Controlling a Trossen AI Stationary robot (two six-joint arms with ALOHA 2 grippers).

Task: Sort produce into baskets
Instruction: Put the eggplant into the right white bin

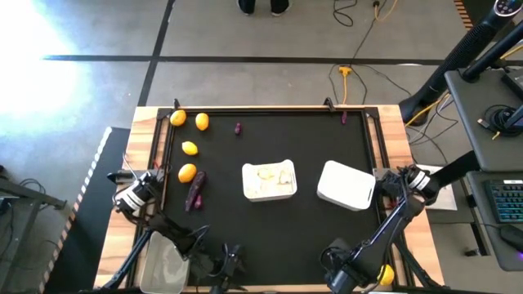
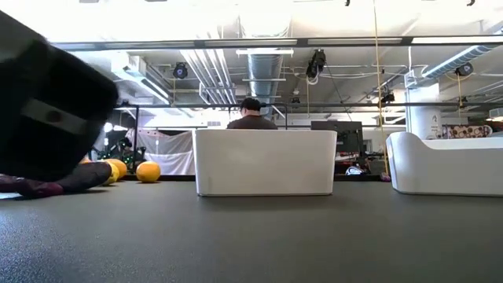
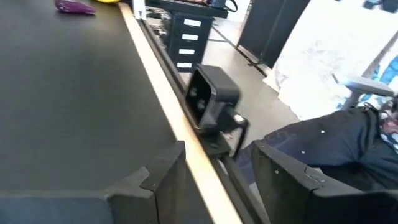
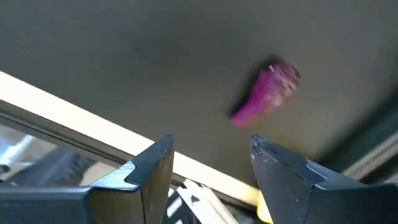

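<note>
My left gripper (image 3: 214,180) waits with fingers apart at the mat's left edge, and my right gripper (image 4: 208,165), also spread and empty, hangs near the right edge over a purple vegetable (image 4: 266,91). Three oranges, one lemon and a purple pile (image 1: 195,189) lie on the left. One white tray (image 1: 269,181) sits mid-mat, another (image 1: 346,184) beside it; the clear tub (image 1: 166,266) stands front-left.
</note>
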